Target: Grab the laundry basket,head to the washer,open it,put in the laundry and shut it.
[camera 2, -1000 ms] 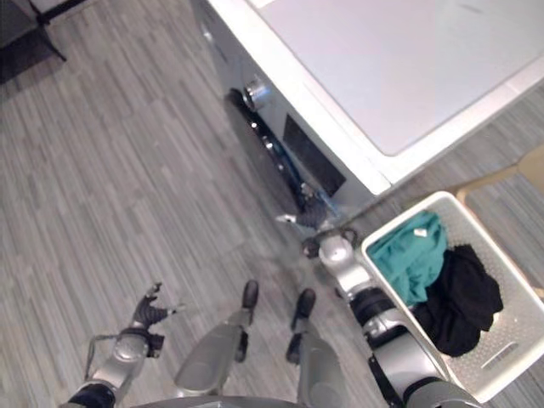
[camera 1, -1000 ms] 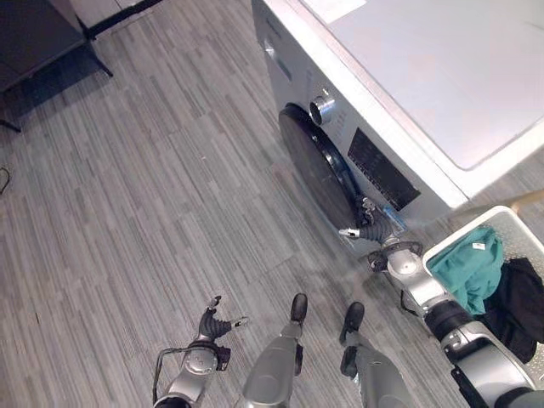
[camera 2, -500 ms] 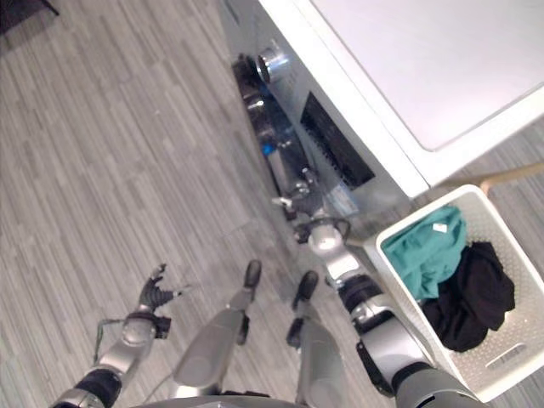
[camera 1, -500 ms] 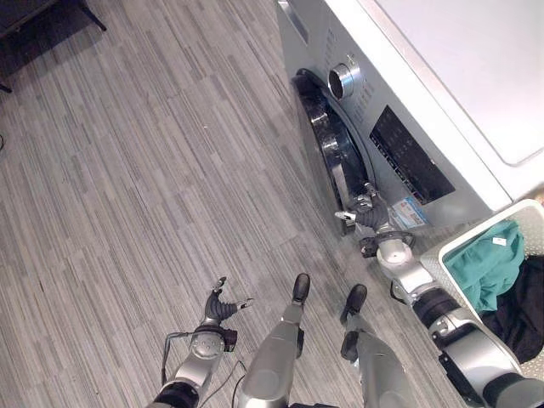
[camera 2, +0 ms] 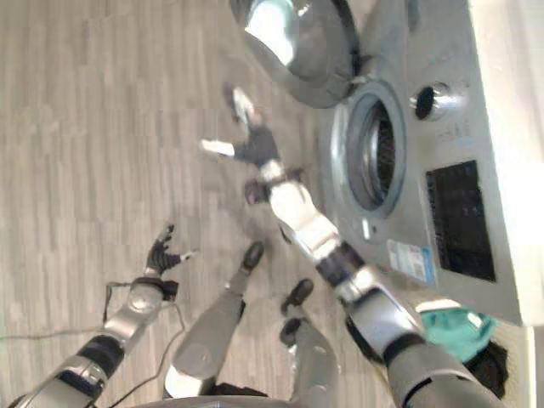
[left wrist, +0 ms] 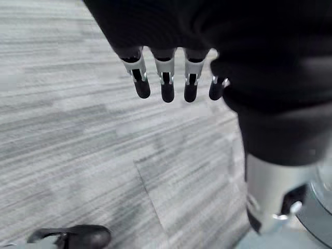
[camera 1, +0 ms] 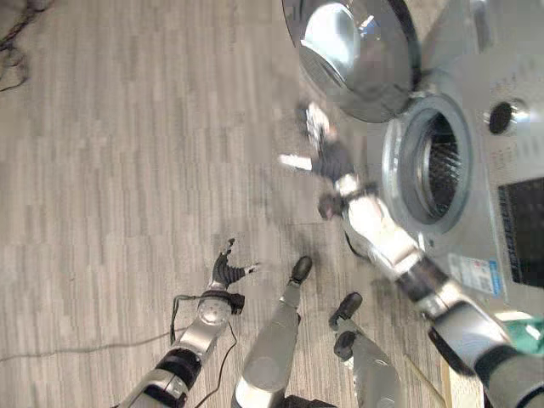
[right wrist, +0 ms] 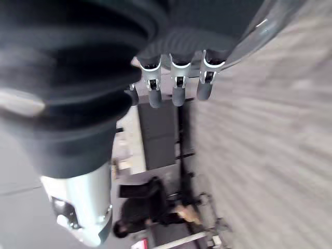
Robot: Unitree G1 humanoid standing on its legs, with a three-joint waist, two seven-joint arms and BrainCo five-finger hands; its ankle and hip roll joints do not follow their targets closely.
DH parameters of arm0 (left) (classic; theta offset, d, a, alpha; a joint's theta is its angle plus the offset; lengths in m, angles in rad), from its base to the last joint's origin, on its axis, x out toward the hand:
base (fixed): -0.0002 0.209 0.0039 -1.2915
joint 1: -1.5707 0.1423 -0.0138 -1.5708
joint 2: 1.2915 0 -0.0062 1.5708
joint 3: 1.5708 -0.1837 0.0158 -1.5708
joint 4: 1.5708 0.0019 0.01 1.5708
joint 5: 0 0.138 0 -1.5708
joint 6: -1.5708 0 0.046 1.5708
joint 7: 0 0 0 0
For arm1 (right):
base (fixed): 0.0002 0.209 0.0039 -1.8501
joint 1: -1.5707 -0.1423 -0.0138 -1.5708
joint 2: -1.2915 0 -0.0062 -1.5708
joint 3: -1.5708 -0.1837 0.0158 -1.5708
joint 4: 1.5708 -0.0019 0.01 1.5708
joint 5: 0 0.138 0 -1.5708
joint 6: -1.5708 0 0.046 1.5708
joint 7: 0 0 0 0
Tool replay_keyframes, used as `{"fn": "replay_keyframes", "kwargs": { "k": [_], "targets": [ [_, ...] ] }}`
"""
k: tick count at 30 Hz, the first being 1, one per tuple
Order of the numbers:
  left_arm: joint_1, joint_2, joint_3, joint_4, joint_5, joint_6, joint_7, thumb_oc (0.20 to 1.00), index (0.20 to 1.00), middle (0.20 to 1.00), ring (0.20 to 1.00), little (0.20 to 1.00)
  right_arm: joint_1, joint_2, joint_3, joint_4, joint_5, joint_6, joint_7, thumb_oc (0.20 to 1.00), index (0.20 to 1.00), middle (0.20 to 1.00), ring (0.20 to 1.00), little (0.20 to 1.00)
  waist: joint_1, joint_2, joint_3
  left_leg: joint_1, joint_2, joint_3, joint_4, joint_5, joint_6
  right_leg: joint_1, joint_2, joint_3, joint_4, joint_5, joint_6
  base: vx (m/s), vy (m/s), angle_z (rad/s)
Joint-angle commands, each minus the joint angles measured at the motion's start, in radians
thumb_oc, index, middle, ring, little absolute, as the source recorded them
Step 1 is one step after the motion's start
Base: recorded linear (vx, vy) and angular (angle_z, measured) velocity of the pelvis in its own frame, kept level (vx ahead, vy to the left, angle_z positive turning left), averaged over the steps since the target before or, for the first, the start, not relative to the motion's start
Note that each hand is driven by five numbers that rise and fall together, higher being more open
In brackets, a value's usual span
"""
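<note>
The silver washer (camera 1: 501, 212) stands at the right with its round door (camera 1: 357, 51) swung wide open. Its drum opening (camera 1: 433, 166) is bare and dark inside. My right hand (camera 1: 319, 155) reaches out just below the door's rim, fingers straight and spread, holding nothing. In the right wrist view its fingers (right wrist: 176, 88) point past the door's glass edge (right wrist: 270, 26); I cannot tell whether they touch it. My left hand (camera 1: 228, 272) hangs low over the floor, open and empty. Teal laundry (camera 2: 455, 327) and a black piece (camera 2: 491, 372) show at the lower right.
The washer's knob (camera 2: 431, 100) and dark control panel (camera 2: 459, 221) face the grey striped floor (camera 1: 127, 170), which stretches to the left. In the right wrist view, a person (right wrist: 140, 207) crouches by dark furniture (right wrist: 161, 135) far off.
The washer door has swung from nearly shut to wide open, and my right hand has moved outward with it. The camera has also turned and come closer to the washer.
</note>
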Motion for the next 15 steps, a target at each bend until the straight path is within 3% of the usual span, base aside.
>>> {"fn": "replay_keyframes", "kwargs": {
  "k": [1, 9, 12, 13, 15],
  "targets": [
    [-0.051, -0.027, 0.017, 0.001, 0.066, -0.015, 0.031, 1.0, 1.0, 1.0, 1.0, 1.0, -0.015, -0.033, 0.005, -0.092, -0.138, -0.027, 0.055, 1.0, 1.0, 1.0, 1.0, 1.0, -0.052, -0.006, -0.014, 0.032, 0.018, 0.039, 0.048, -0.127, 0.011, 0.013, -0.018, 0.026, -0.154, 0.105, 0.066, -0.05, 0.046, -0.81],
    [-0.359, 0.115, 0.014, 0.07, 0.179, -0.001, 0.07, 1.0, 1.0, 1.0, 1.0, 1.0, 0.252, -0.228, -0.088, -0.144, -0.287, -0.051, 0.107, 1.0, 1.0, 1.0, 1.0, 1.0, -0.211, -0.022, -0.002, 0.009, 0.034, 0.114, 0.049, -0.131, 0.015, -0.052, -0.006, 0.081, -0.151, 0.13, 0.079, -0.03, 0.041, -0.5],
    [-0.481, 0.215, 0.034, 0.237, 0.185, 0.014, 0.08, 1.0, 1.0, 1.0, 1.0, 1.0, 0.336, -0.267, -0.145, -0.121, -0.288, -0.069, 0.108, 1.0, 1.0, 1.0, 1.0, 1.0, -0.267, -0.026, 0.003, 0.002, 0.04, 0.142, 0.046, -0.13, 0.023, -0.076, -0.001, 0.102, -0.148, 0.14, 0.084, -0.02, 0.044, -0.46],
    [-0.482, 0.215, 0.033, 0.239, 0.184, 0.013, 0.08, 1.0, 1.0, 1.0, 1.0, 1.0, 0.336, -0.267, -0.146, -0.121, -0.288, -0.069, 0.108, 1.0, 1.0, 1.0, 1.0, 1.0, -0.266, -0.026, 0.003, 0.002, 0.04, 0.142, 0.046, -0.13, 0.023, -0.076, -0.001, 0.103, -0.147, 0.14, 0.084, -0.01, 0.031, -0.24],
    [-0.529, 0.289, 0.051, 0.344, 0.22, 0.039, 0.082, 1.0, 1.0, 1.0, 1.0, 1.0, 0.371, -0.29, -0.196, -0.118, -0.287, -0.081, 0.1, 1.0, 1.0, 1.0, 1.0, 1.0, -0.294, -0.028, 0.009, 0.0, 0.042, 0.159, 0.045, -0.13, 0.027, -0.089, 0.0, 0.111, -0.148, 0.148, 0.087, 0.0, 0.027, -0.31]
  ]
}}
